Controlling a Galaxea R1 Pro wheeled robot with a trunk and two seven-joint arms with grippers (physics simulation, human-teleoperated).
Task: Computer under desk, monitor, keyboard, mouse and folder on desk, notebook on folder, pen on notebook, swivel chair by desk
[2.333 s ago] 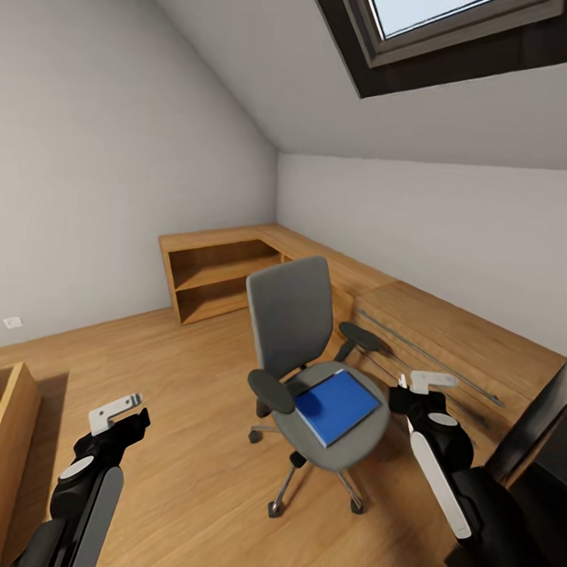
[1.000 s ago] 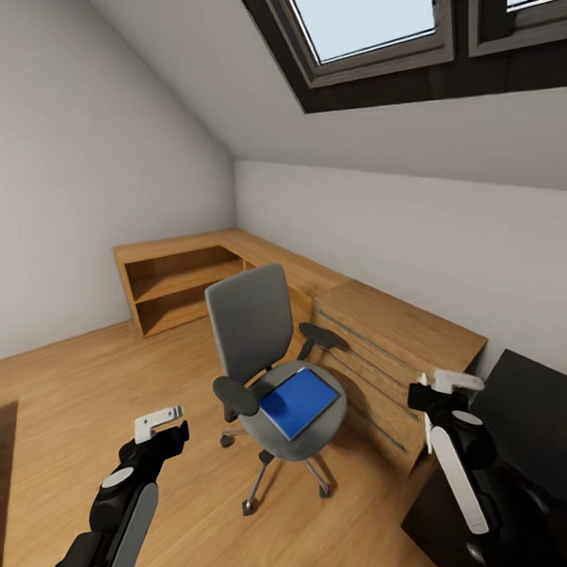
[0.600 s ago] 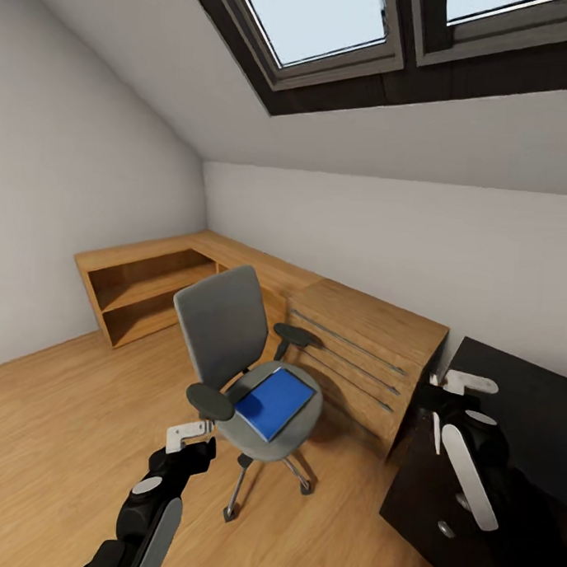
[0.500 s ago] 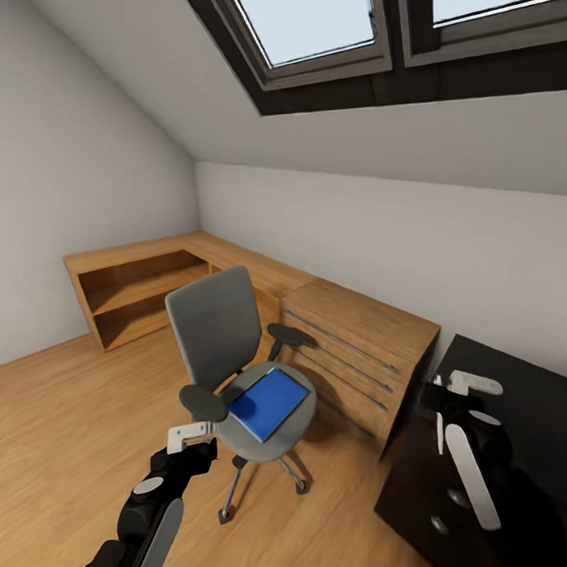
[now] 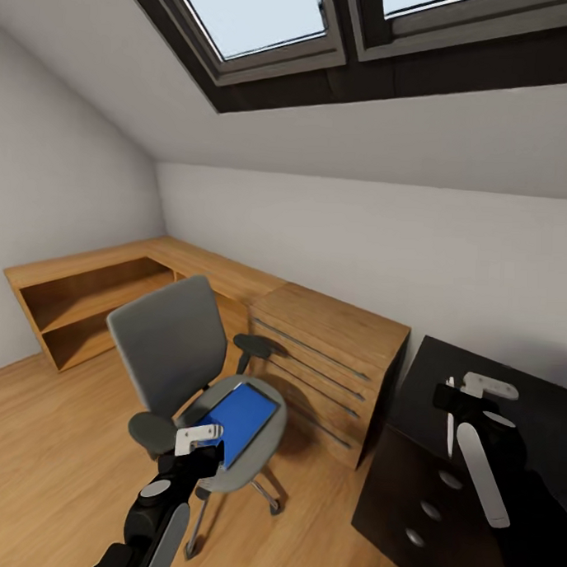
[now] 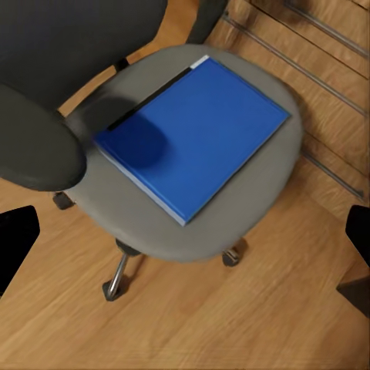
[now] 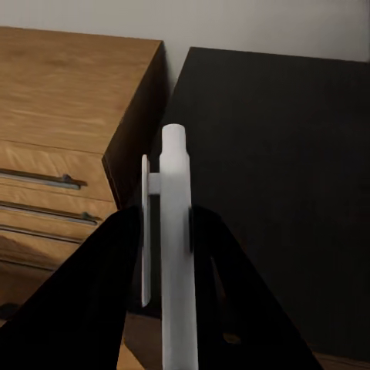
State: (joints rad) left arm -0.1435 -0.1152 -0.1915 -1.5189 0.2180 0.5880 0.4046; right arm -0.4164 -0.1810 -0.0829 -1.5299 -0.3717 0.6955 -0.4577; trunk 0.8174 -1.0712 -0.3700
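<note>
The left gripper [image 5: 201, 438] is hanging with its fingers spread wide and empty above the folder [image 6: 193, 138], which is lying flat on the seat of the swivel chair [image 5: 161, 344], its long axis running from the front armrest toward the wooden drawer cabinet [image 5: 326, 355]. The right gripper [image 7: 166, 223] is holding a pale pen [image 7: 176, 254] pinched between its fingers, lengthwise above the desk [image 7: 277, 169].

Armrest [image 6: 35, 146] beside folder [image 6: 193, 135] (top clear)

Folder [image 5: 239, 418] lies on swivel chair [image 5: 174, 361] seat; drawer cabinet [image 5: 325, 360] just behind/right of chair, table [image 5: 442, 422] right of cabinet, open shelf unit [image 5: 68, 295] far left.
</note>
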